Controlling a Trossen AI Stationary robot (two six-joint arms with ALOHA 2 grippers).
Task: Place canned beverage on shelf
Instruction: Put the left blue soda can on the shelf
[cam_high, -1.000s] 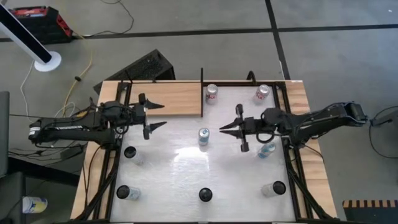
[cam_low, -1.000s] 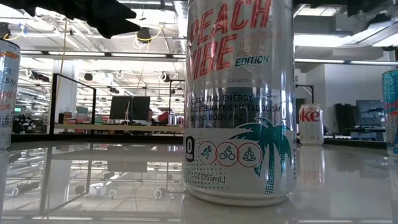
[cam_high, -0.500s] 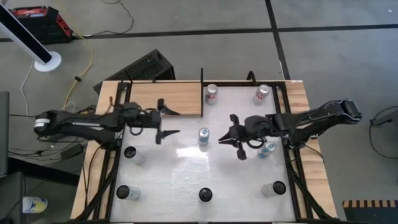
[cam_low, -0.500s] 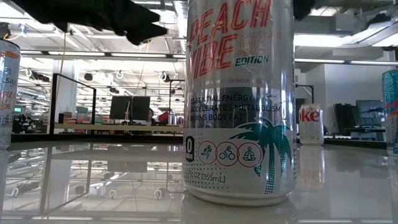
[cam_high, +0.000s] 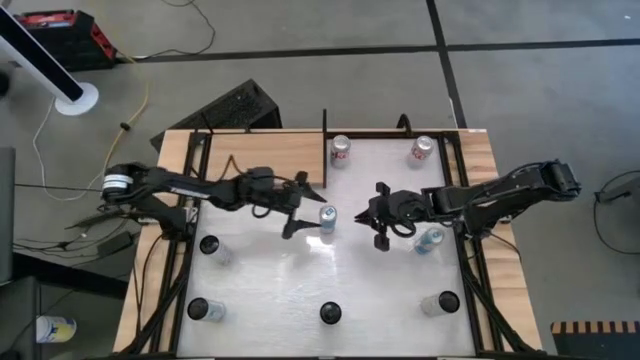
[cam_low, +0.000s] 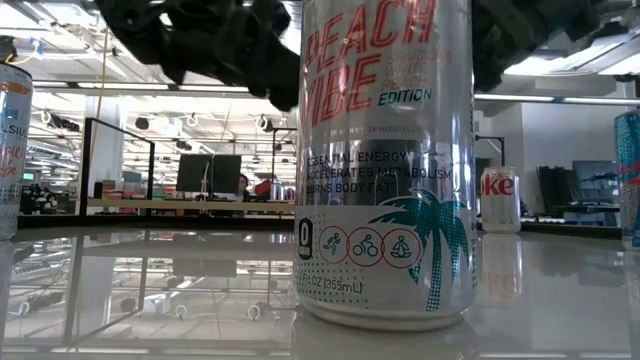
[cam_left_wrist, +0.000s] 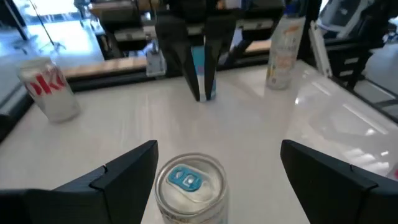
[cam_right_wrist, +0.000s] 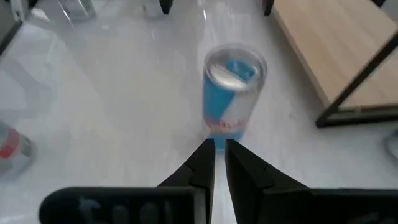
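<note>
A blue and silver canned beverage (cam_high: 327, 219) stands upright on the white tabletop near the middle. My left gripper (cam_high: 306, 210) reaches it from the table's left, open. Its two fingers stand on either side of the can (cam_left_wrist: 189, 183) without touching it. My right gripper (cam_high: 370, 216) hangs nearly shut just right of the can, its fingertips (cam_right_wrist: 217, 158) pointing down toward it (cam_right_wrist: 235, 93). The shelf (cam_high: 265, 158), a light-wood plank with black uprights, lies at the table's far left.
Two cans (cam_high: 341, 150) (cam_high: 422, 150) stand at the far edge, and one (cam_high: 428, 240) stands under my right arm. Several more stand along the near edge, among them a Peach Vibe can (cam_low: 385, 160) right before the low camera. A black upright (cam_high: 325, 130) stands at the shelf's right end.
My left gripper has gone toward the table's right and down, still open, from beside the shelf to the can, which now stands between its fingers. My right gripper has sunk a lot and tipped its nearly shut fingers downward. The can has kept still.
</note>
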